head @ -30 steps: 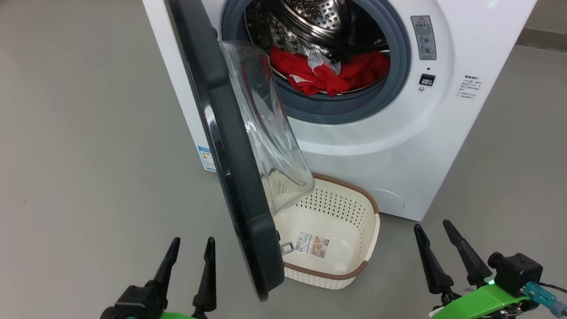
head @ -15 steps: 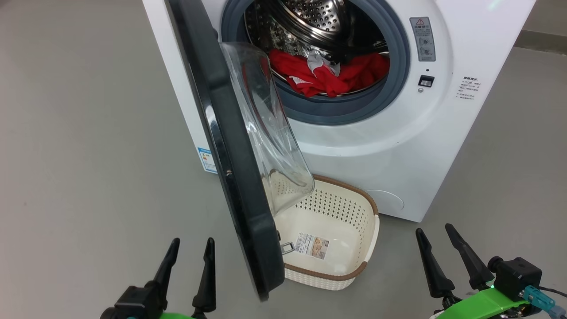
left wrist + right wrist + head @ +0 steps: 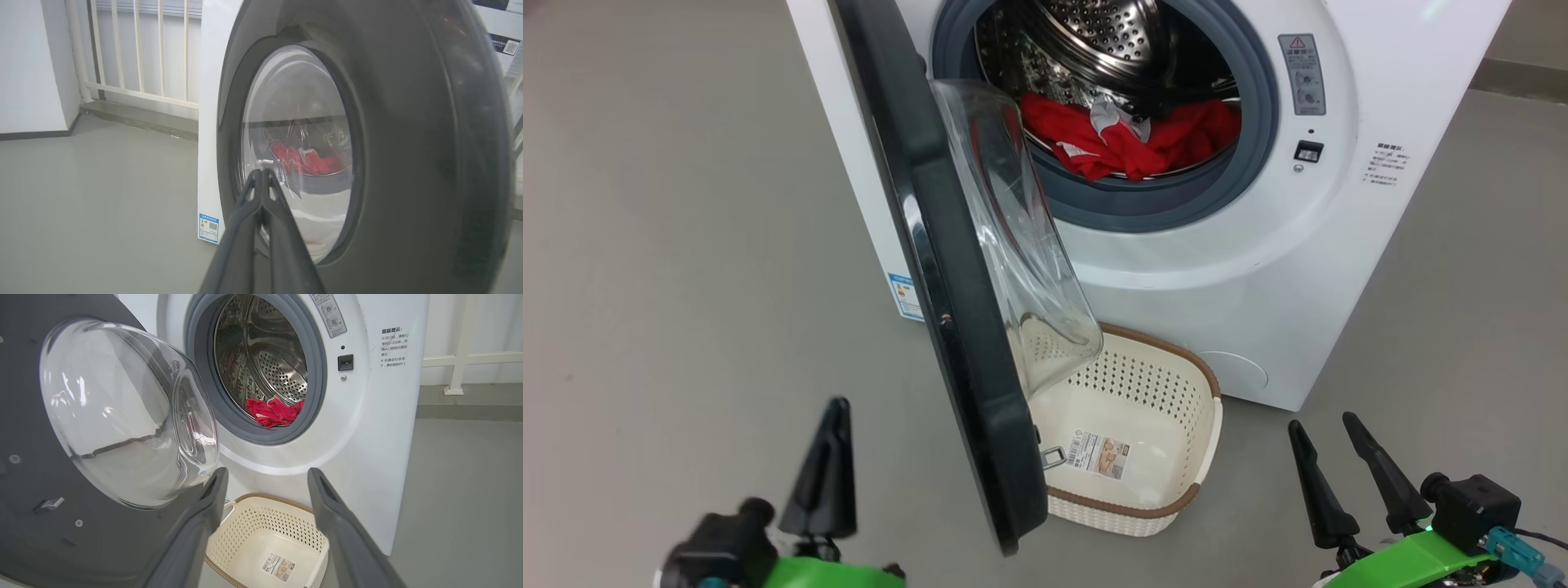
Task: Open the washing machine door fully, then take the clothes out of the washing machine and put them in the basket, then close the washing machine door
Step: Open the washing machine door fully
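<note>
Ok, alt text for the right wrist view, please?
The big white front-loading washing machine stands open, bright red clothes lying in its steel drum. Its round dark door with a clear glass bowl hangs left; a cream perforated basket sits below, framed by the open right gripper.

The left claw (image 3: 836, 408) has snapped shut and shifted slightly left

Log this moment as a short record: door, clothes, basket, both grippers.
door: washing machine door partly open, swung out from the washing machine
clothes: red clothes lying in the drum
basket: basket on the floor before the machine, holding only a paper label
left gripper: left gripper shut, empty, on the door's outer side
right gripper: right gripper open, empty
</note>
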`<state>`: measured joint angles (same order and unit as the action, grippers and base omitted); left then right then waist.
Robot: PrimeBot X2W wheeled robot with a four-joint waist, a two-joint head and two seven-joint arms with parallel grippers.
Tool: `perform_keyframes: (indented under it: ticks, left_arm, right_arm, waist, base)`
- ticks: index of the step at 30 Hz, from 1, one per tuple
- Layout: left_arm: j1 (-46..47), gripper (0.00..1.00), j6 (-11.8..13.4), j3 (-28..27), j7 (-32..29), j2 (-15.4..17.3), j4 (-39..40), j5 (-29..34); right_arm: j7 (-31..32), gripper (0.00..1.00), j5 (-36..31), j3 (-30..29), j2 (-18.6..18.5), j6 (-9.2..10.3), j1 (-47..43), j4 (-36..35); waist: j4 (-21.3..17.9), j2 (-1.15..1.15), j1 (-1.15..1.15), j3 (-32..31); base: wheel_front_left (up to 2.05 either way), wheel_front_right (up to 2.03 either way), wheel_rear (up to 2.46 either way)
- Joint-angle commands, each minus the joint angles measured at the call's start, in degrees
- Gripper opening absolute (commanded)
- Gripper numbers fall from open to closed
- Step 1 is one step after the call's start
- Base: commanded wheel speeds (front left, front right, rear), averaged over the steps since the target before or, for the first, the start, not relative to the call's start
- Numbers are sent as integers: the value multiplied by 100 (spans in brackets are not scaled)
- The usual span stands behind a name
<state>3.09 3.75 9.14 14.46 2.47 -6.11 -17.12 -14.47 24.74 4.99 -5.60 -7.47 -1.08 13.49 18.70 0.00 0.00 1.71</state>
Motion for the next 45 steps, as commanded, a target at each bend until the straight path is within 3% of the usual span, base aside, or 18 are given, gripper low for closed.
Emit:
perform_keyframes:
  ticks: [1,5,10,15,22,26,36,45]
  left_arm:
    - [221,0,91,-313,54,41,442,28]
    - [413,0,172,-405,54,41,1347,46]
    - [575,0,217,-134,54,41,2314,142]
    - [582,0,125,637,54,41,2764,206]
    - [488,0,27,1578,54,41,2192,37]
    - [457,0,-73,1938,54,41,1320,-196]
    - [573,0,-25,1907,54,41,202,-831]
    - [550,0,156,1572,54,41,-71,-1023]
  right_arm:
    - [-52,100,-3,121,-51,-2,48,-150]
    - [-52,100,-8,110,-64,-2,60,-156]
    - [-52,100,-9,91,-74,-2,72,-160]
    - [-52,100,0,97,-84,-2,99,-165]
    - [-52,100,14,99,-98,-2,147,-172]
    - [-52,100,15,93,-104,-2,159,-176]
    - [-52,100,23,73,-96,-2,147,-180]
    - [-52,100,44,88,-76,-2,110,-185]
  waist:
    - [4,0,0,8]
    - [0,0,0,25]
    - [-6,0,0,48]
    - [-29,0,0,82]
    - [-66,0,0,140]
    - [-89,0,0,166]
    - [-103,0,0,174]
    - [-71,0,0,137]
  base:
    - [0,0,0]
    - [0,0,0]
    - [0,0,0]
    - [0,0,0]
    - [0,0,0]
    - [0,0,0]
    - [0,0,0]
    - [0,0,0]
